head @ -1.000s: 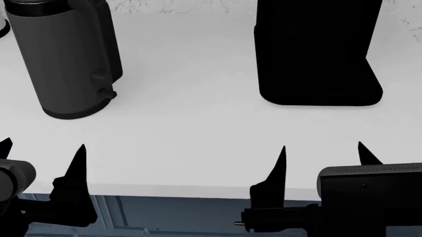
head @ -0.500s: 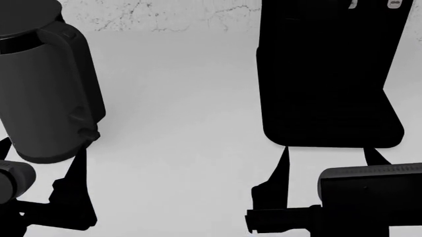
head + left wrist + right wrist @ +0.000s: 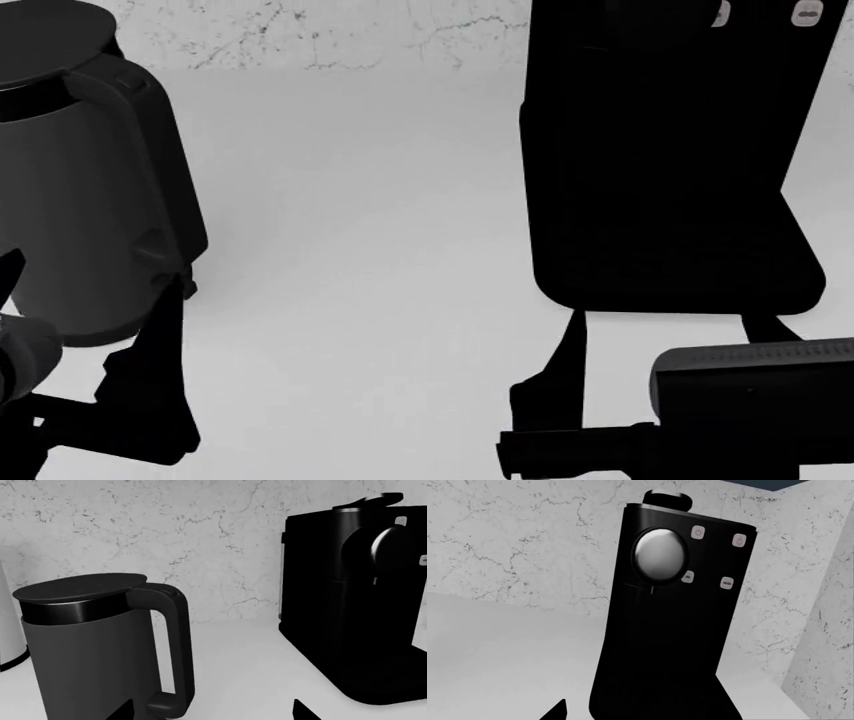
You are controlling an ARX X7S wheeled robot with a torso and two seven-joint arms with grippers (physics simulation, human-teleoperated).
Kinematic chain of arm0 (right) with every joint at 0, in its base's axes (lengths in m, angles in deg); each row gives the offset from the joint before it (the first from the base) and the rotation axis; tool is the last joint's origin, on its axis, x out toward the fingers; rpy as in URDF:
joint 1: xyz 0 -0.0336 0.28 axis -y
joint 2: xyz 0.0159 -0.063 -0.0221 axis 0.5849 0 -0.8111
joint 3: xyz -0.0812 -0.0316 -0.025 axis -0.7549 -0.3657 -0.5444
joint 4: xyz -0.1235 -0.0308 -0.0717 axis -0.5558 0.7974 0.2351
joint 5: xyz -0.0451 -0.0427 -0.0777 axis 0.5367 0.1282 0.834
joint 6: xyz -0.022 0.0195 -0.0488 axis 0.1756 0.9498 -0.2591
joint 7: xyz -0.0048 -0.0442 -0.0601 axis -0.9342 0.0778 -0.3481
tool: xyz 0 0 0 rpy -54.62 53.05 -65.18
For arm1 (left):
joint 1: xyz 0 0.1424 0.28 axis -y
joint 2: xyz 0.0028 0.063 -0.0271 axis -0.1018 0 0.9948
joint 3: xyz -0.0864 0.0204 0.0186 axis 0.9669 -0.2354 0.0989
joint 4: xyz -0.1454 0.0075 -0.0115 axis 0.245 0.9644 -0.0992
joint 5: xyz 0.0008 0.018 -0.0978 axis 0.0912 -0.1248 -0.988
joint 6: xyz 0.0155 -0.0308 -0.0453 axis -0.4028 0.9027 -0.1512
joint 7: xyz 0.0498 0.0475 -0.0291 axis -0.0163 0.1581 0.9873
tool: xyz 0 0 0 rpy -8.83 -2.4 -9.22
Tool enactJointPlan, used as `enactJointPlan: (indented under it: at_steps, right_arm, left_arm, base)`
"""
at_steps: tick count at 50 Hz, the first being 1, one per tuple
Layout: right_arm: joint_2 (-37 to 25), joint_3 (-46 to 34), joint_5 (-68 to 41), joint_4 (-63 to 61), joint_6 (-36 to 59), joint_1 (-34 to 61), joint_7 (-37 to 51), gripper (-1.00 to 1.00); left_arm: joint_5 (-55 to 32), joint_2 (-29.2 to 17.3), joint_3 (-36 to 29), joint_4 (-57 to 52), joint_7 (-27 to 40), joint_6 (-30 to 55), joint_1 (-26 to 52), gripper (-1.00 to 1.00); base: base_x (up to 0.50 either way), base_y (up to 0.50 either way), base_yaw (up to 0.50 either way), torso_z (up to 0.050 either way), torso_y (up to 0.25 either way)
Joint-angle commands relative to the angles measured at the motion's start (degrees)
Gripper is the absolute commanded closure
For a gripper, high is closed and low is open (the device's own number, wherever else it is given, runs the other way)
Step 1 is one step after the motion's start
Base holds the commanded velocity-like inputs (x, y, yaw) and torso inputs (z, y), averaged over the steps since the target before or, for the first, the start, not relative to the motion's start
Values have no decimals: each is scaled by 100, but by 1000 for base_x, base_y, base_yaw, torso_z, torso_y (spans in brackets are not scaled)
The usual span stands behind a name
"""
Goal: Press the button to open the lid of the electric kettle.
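Two claws spread wide, holding nothing. Left gripper (image 3: 83,300) nearest electric kettle (image 3: 87,190); lid (image 3: 80,587) shut. Raise toward handle top, press there gently.

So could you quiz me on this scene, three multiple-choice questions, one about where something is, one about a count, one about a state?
1. In the head view, where does the electric kettle stand compared with the coffee machine?
A. To its left
B. To its right
C. On top of it

2. How many small pale buttons sit beside the round shiny disc on the coffee machine's face in the right wrist view?
A. One
B. Four
C. Seven

3. What state is the lid in?
A. Missing
B. Standing straight up
C. Down on the kettle's top

Answers:
1. A: the kettle is at the left of the counter, the machine at the right.
2. B: two buttons show above and two below, to the side of the disc.
3. C: the left wrist view shows the lid lying flat across the kettle's rim.
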Motion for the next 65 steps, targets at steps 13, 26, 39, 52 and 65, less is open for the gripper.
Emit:
enactJointPlan:
  at_steps: [13, 26, 39, 52, 65]
  right_arm:
    - [-28, 145, -303, -74, 245, 79, 124, -100]
    - [-47, -145, -331, 21, 170, 76, 254, -100]
    - [-73, -297, -328, 130, 48, 19, 330, -100]
    - [-150, -363, -319, 255, -152, -97, 329, -100]
    - [-151, -362, -391, 300, -171, -80, 376, -100]
  left_arm:
    - [-4557, -1290, -961, 2522, 3718, -163, 3225, -100]
    - [-4733, -1503, -1587, 4637, 2895, -8, 4585, -100]
    - [-4096, -1737, -2329, 5749, 1989, 346, 6006, -100]
    - [-735, -1476, -4855, 7465, -1856, -590, 7101, -100]
    - [-497, -1206, -5160, 8024, -2165, -913, 6853, 100]
  base:
    - [0, 0, 0, 0, 0]
    - [0, 0, 0, 0, 0]
    - [0, 0, 0, 0, 0]
    - [0, 0, 0, 0, 0]
    - [0, 0, 0, 0, 0]
